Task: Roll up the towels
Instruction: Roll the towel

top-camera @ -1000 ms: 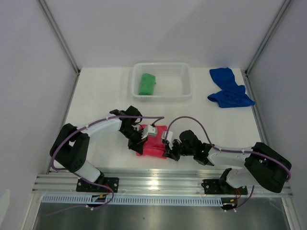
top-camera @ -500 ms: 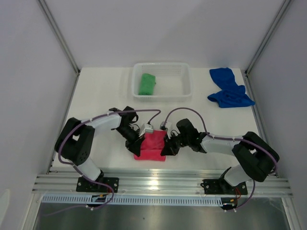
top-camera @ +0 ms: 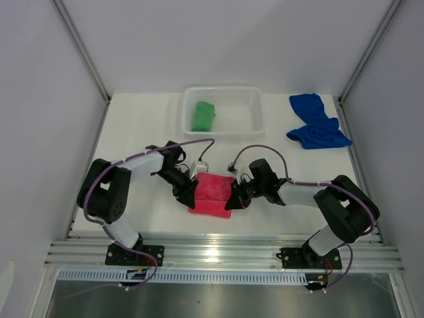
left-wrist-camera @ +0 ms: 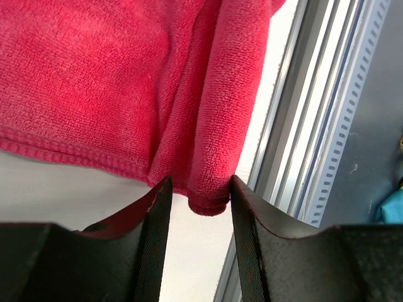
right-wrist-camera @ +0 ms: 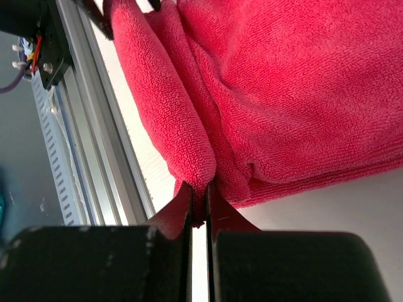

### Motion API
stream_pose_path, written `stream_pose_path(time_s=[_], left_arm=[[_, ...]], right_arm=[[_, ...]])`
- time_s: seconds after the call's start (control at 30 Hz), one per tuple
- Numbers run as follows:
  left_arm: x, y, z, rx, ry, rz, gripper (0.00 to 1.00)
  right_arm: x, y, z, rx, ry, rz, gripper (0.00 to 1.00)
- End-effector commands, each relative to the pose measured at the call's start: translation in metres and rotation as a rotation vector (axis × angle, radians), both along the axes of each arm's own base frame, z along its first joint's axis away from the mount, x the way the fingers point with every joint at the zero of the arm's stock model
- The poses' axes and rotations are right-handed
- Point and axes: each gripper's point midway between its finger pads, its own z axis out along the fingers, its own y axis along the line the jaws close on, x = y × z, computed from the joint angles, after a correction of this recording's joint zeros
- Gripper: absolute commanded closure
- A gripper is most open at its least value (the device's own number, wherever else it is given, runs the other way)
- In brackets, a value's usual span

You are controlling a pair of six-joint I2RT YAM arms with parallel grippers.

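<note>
The pink-red towel (top-camera: 211,192) was seen lying near the front edge of the counter (top-camera: 132,132), between the two arms, folded over itself into a thick, partly rolled bundle. The left end effector (top-camera: 187,195) was placed at the towel's left end. In the left wrist view its fingers (left-wrist-camera: 157,226) were held apart, with a rounded fold of the towel (left-wrist-camera: 94,75) sitting loosely in the gap between them rather than being squeezed. The right end effector (top-camera: 231,199) was set against the towel's right end. In the right wrist view its jaws were pressed together on a thin lip of the cloth (right-wrist-camera: 283,94), so that end was pinched.

The green towel (top-camera: 203,116) was found rolled up inside the white basket (top-camera: 258,109) at the back of the counter, toward its left side. The blue towel (top-camera: 317,124) was left crumpled at the back right corner, well apart from both arms.
</note>
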Motion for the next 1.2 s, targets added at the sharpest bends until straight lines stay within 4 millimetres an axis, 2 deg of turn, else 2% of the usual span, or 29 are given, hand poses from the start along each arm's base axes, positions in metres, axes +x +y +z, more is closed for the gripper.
stream_pose_path(time_s=[0.0,0.03,0.13,0.17,0.23,0.4,0.47,0.53,0.6,0.67,0.8,0.9,1.0,1.07,1.13,1.17], left_arm=[[0.008,-0.014,0.023,-0.114,-0.049,-0.006,0.55],[0.007,-0.014,0.022,-0.116,-0.044,-0.007,0.55],[0.002,-0.014,0.021,-0.117,-0.012,-0.02,0.78],[-0.002,-0.014,0.023,-0.128,0.003,-0.025,0.92],[-0.013,-0.01,0.028,-0.14,0.003,-0.041,0.99],[-0.033,-0.005,0.051,-0.185,-0.033,-0.076,0.99],[-0.035,-0.004,0.056,-0.184,-0.044,-0.071,0.99],[-0.028,-0.004,0.052,-0.163,-0.06,-0.051,0.99],[-0.018,-0.004,0.043,-0.119,-0.044,-0.007,0.95],[-0.002,-0.003,0.029,-0.064,-0.042,0.037,0.92],[0.02,0.001,0.006,0.04,-0.034,0.101,0.91],[0.037,0.002,-0.004,0.088,-0.026,0.149,0.86],[0.047,0.005,-0.008,0.113,-0.04,0.189,0.77],[0.049,0.008,-0.009,0.125,-0.059,0.199,0.74],[0.053,0.008,-0.002,0.118,-0.104,0.207,0.72],[0.056,0.011,-0.001,0.129,-0.128,0.212,0.67]], right_arm=[[0.014,0.006,0.009,0.045,-0.023,-0.016,1.0],[0.015,0.005,0.009,0.046,-0.023,-0.019,1.0],[0.014,0.004,0.013,0.061,-0.026,-0.011,1.0],[0.01,0.005,0.015,0.061,-0.024,0.0,1.0],[-0.001,0.007,0.02,0.061,-0.018,0.035,1.0],[-0.047,0.018,0.036,0.108,0.036,0.16,1.0],[-0.051,0.016,0.041,0.127,0.055,0.149,1.0],[-0.044,0.012,0.037,0.111,0.068,0.112,1.0],[-0.032,0.009,0.028,0.077,0.076,0.071,1.0],[-0.022,0.007,0.016,0.043,0.099,0.037,1.0],[-0.007,0.005,0.005,0.021,0.111,0.005,1.0],[0.005,-0.002,-0.004,0.01,0.124,-0.046,1.0],[0.011,-0.006,-0.01,0.007,0.136,-0.075,1.0],[0.013,-0.006,-0.011,0.007,0.136,-0.082,1.0],[0.015,-0.007,-0.016,-0.006,0.151,-0.09,1.0],[0.019,-0.005,-0.015,-0.003,0.149,-0.092,1.0]])
